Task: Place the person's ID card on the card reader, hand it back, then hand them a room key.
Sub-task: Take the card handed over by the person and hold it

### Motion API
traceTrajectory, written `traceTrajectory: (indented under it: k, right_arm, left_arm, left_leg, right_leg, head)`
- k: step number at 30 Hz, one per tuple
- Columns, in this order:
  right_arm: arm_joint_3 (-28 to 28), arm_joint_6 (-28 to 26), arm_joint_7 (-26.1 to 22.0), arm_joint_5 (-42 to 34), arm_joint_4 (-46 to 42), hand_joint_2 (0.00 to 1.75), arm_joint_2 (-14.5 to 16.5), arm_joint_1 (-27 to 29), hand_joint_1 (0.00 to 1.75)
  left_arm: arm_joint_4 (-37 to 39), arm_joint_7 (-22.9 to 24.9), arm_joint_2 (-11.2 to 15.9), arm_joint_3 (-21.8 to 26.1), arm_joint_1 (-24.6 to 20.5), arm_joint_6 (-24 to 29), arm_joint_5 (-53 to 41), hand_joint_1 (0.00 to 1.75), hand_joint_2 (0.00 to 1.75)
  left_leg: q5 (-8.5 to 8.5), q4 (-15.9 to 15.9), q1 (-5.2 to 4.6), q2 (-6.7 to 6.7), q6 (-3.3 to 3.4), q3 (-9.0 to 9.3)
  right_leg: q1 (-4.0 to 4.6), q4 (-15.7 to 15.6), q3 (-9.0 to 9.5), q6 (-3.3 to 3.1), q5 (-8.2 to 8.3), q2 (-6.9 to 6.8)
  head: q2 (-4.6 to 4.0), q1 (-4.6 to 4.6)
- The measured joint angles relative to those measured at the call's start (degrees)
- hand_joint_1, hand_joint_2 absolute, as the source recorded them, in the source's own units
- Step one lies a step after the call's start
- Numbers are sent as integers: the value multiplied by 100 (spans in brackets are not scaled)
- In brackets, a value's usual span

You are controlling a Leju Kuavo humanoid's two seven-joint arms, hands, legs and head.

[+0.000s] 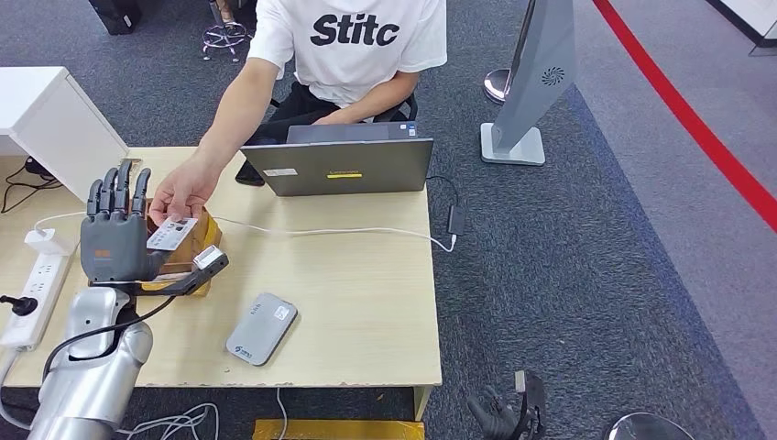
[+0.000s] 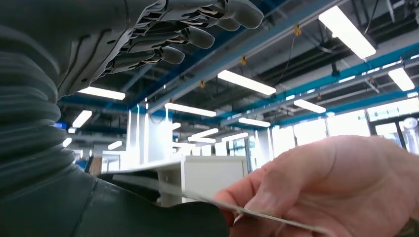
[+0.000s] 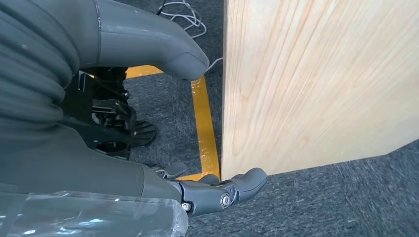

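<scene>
Card handover: person's hand holds it against the raised left hand (fingers spread, thumb beneath), long axis running left-near to right-far; reader lies right-near.

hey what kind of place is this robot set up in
Probably a mock check-in desk in a large lab or industrial hall: a wooden table with a laptop and grey card reader, a seated person's hand offering a card, strip lights overhead.
</scene>
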Motion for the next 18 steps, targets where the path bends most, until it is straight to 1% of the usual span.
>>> traceTrajectory:
  k: [3,4,18]
  right_arm:
    - [38,-16,25,-4,8,175,3,-9,0]
    - [51,-17,27,-11,9,175,3,-10,0]
    - [142,-32,26,-74,9,175,3,-9,0]
  left_arm:
    - [45,106,76,-13,-101,222,-375,155,175]
    - [50,106,90,-14,-112,260,-424,175,175]
    - [-90,-8,100,-11,-90,306,-469,175,175]
  left_leg:
    - [0,0,0,0,0,0]
    - [0,0,0,0,0,0]
    - [0,0,1,-2,0,-3]
  right_leg:
    - [1,0,0,0,0,0]
    - [1,0,0,0,0,0]
    - [1,0,0,0,0,-2]
  head:
    - [0,-1]
    - [0,-1]
    - [0,-1]
